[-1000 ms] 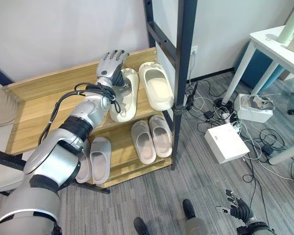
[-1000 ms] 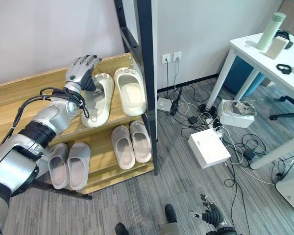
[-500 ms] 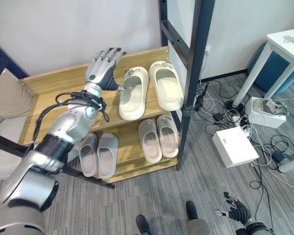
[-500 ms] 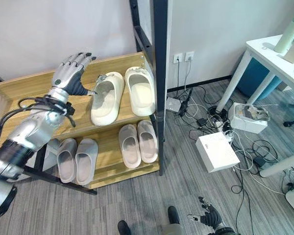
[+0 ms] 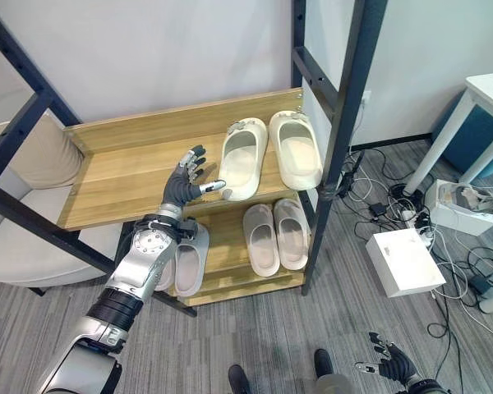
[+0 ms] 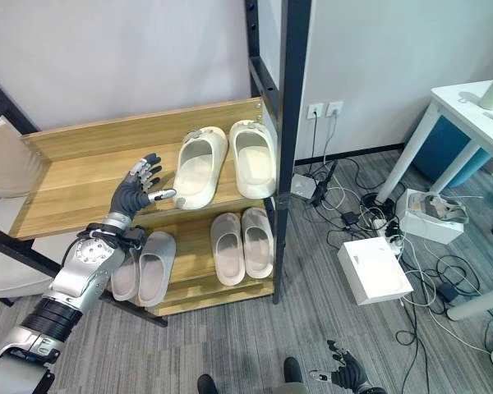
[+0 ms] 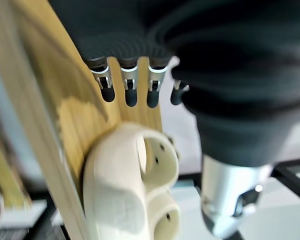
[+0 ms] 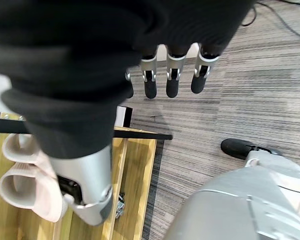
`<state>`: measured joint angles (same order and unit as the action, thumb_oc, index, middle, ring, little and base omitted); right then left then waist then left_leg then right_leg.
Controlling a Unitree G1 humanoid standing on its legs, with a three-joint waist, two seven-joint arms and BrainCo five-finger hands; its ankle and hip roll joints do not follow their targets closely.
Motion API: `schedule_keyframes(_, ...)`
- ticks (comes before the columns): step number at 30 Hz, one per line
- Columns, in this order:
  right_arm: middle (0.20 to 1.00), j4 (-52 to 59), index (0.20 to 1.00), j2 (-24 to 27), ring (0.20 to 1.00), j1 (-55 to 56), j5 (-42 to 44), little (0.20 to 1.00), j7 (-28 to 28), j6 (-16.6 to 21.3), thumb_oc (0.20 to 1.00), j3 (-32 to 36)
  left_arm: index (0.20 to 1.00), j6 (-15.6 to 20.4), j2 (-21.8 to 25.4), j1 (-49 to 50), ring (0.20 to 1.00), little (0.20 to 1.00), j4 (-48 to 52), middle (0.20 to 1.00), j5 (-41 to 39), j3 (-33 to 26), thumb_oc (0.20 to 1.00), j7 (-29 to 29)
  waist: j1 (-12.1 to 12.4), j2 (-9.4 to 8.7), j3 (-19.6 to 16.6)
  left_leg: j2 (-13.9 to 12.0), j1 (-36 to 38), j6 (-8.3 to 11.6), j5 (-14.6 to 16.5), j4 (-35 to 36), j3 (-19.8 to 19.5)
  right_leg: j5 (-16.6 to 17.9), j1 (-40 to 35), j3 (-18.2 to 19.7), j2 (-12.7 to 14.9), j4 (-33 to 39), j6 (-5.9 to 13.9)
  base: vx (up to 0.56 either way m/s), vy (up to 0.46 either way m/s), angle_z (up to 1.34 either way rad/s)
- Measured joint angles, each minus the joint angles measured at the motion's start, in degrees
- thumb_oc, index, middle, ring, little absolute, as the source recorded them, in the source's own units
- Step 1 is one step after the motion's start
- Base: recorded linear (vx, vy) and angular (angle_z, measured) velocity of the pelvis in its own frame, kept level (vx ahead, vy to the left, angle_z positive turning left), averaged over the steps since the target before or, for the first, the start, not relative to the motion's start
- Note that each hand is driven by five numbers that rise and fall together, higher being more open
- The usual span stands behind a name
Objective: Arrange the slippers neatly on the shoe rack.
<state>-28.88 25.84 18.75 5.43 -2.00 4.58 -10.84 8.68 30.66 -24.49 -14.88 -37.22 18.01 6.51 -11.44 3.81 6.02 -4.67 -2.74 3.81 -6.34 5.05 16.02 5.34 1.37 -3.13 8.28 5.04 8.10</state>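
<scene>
On the wooden top shelf of the shoe rack, two cream slippers lie side by side, the left one angled slightly and the right one straight. My left hand hovers open at the shelf's front edge, just left of the left cream slipper, and its thumb points at the slipper's heel without touching it. In the left wrist view the straight fingers stand above that slipper. A pinkish pair and a grey pair lie on the lower shelf. My right hand hangs open low over the floor.
Black rack posts stand to the right of the slippers. A beige cushioned seat sits left of the rack. On the floor to the right are a white box, tangled cables and a white table's legs.
My left hand has pulled back from the left cream slipper to the shelf's front edge. The camera has moved, so the whole rack sits differently in view.
</scene>
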Motion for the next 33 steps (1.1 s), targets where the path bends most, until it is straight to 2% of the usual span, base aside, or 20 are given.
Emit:
schedule_keyframes(3,1.0,0.0,1.0,0.0,1.0,0.1,-0.6,1.0,0.0,-0.1,1.0,-1.2,1.0,-0.2,-2.2,-0.3,1.0,1.0,-0.2,1.0,-5.5,0.7,1.0,0.4,-0.6,-0.13,-0.8,-0.1,0.0,-0.19,-0.1,0.0,0.1,0.0,0.1,0.1,0.0,0.0,-0.01,0.0,-0.003,-0.01)
schedule_keyframes(6,1.0,0.0,1.0,0.0,1.0,0.0,-0.9,1.0,0.1,-0.2,1.0,-2.4,1.0,-0.4,-3.3,-1.2,1.0,1.0,0.1,1.0,-9.0,3.8,1.0,0.6,-0.9,-0.04,-1.6,0.0,0.0,-0.05,0.0,0.0,0.2,0.0,0.2,0.2,0.0,0.0,0.0,0.0,0.0,0.0)
schedule_keyframes(16,1.0,0.1,1.0,0.1,1.0,0.0,-0.8,1.0,0.2,-1.4,1.0,-2.8,1.0,-1.3,-3.0,-3.0,1.0,1.0,-1.6,1.0,-11.0,5.7,1.0,2.5,-0.9,0.82,-2.5,0.1,0.0,0.07,0.1,0.0,0.8,0.3,0.9,1.3,0.1,0.0,0.02,0.0,-0.005,-0.02)
schedule_keyframes(18,1.0,0.1,1.0,0.1,1.0,-0.1,-0.7,1.0,0.2,-1.4,1.0,-3.0,1.0,-1.4,-2.4,-4.2,1.0,1.0,-4.4,1.0,-7.2,5.9,1.0,2.8,-0.9,0.99,-2.6,0.1,0.0,0.07,0.1,0.0,0.8,0.4,0.9,1.3,0.1,0.0,-0.02,0.0,0.0,0.0)
schedule_keyframes(21,1.0,0.0,1.0,0.1,1.0,-0.2,0.3,1.0,0.1,-1.4,1.0,-3.3,1.0,-2.1,-1.8,-7.6,1.0,1.0,-10.9,1.0,5.6,6.0,1.0,4.4,-1.0,1.06,-2.7,0.0,0.0,0.12,0.0,0.0,0.7,0.5,0.4,1.1,0.0,0.0,-0.11,0.0,0.0,0.0)
schedule_keyframes(25,1.0,0.0,1.0,-0.2,1.0,-1.2,0.4,1.0,0.0,-1.4,1.0,-4.4,1.0,-2.3,-4.1,-7.8,1.0,1.0,-15.2,1.0,7.4,0.6,1.0,8.6,-1.2,0.49,-3.0,-0.1,0.6,0.12,-0.1,0.0,0.3,0.3,-0.4,0.2,-0.1,0.0,-0.17,0.0,-0.014,0.04)
schedule_keyframes(29,1.0,0.0,1.0,-0.2,1.0,-1.0,1.8,1.0,0.1,-1.4,1.0,-4.3,1.0,-1.4,-5.0,-6.5,1.0,1.0,-6.3,1.0,6.6,-5.9,1.0,12.5,-0.7,-0.23,-3.0,-0.1,0.8,0.12,-0.1,0.0,0.1,0.3,-0.7,0.0,-0.1,0.0,-0.18,0.0,0.0,0.03)
schedule_keyframes(33,1.0,-0.1,1.0,-0.5,1.0,-1.2,2.5,1.0,0.1,-1.3,1.0,-4.3,1.0,2.8,-5.4,-3.4,1.0,1.0,8.9,1.0,5.6,-7.8,1.0,13.3,0.4,-0.95,-3.3,0.0,0.9,0.08,0.0,0.0,-0.3,0.1,-1.1,-0.1,-0.1,0.0,-0.13,0.0,0.001,0.04)
